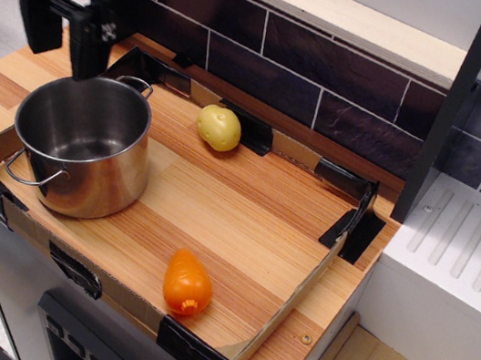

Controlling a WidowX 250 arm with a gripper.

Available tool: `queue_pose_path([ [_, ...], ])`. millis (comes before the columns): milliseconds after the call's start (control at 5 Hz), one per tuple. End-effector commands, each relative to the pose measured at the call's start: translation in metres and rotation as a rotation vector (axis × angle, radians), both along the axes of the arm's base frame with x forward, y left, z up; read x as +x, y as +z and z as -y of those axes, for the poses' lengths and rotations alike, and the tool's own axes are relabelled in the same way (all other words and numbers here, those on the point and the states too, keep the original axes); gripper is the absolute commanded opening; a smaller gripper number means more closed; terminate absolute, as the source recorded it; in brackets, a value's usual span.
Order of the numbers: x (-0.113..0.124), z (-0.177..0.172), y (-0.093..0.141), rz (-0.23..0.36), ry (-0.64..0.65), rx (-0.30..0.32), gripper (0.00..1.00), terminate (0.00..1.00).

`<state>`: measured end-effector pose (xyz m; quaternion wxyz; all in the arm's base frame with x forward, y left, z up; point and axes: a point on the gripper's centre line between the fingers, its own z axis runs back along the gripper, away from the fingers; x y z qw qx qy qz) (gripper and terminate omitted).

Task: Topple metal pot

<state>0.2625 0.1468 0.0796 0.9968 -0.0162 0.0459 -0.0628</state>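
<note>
The metal pot stands upright at the near left of the wooden counter. Above its far rim hangs the gripper, fingers spread, holding nothing. A yellow potato lies right.

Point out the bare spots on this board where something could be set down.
The widest bare patch runs between the metal pot, the yellow potato and the orange carrot, out to the right cardboard rim. The left end is crowded: pot, open claw above.
</note>
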Motion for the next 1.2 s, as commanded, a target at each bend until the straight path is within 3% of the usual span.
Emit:
queue_pose_path([
  [0,0.002,-0.004,-0.008,0.027,-0.020,0.070,1.00,0.00],
  [200,-0.002,-0.004,-0.014,0.020,-0.034,0.087,1.00,0.00],
  [400,-0.006,-0.005,-0.016,0.027,-0.036,0.092,0.00,0.00],
  [600,-0.008,-0.007,-0.014,0.053,-0.024,0.080,0.00,0.00],
  [800,-0.004,-0.011,-0.005,0.070,0.031,0.118,0.00,0.00],
  [1000,-0.003,-0.011,0.013,0.075,0.138,0.215,0.00,0.00],
])
